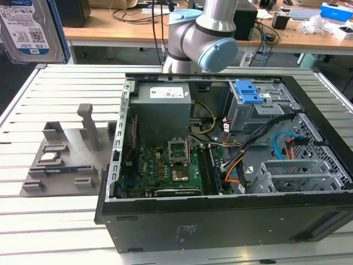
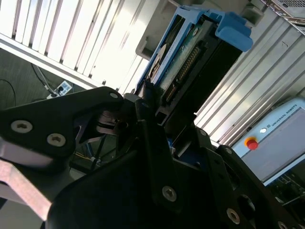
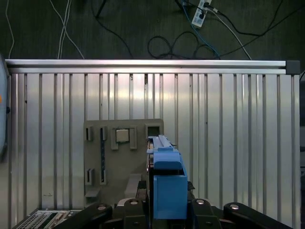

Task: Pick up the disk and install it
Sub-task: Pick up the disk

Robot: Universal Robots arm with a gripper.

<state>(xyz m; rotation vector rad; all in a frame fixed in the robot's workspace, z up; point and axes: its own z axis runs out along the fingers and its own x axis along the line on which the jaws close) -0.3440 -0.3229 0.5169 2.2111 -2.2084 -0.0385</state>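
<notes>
The disk (image 1: pixel 30 30) is a silver drive with a white-and-blue label in a blue bracket. It hangs high above the table at the exterior view's upper left, well clear of the open computer case (image 1: pixel 127 165). Both wrist views show my gripper (image 3: pixel 167 202) shut on it, black fingers (image 2: pixel 150 129) pressing its two sides. In the second wrist view the disk (image 2: pixel 188 57) juts out from the jaws with its connector edge showing. In the first wrist view its blue bracket (image 3: pixel 167 183) stands edge-on above the slatted table.
Inside the case are a grey power supply (image 1: pixel 162 107), a blue ridged latch (image 1: pixel 251 94) on the drive cage, the motherboard (image 1: pixel 165 168) and orange and blue cables. A grey parts fixture (image 1: pixel 66 154) lies on the slatted table (image 1: pixel 33 232) left of the case, directly under the gripper (image 3: pixel 121 157).
</notes>
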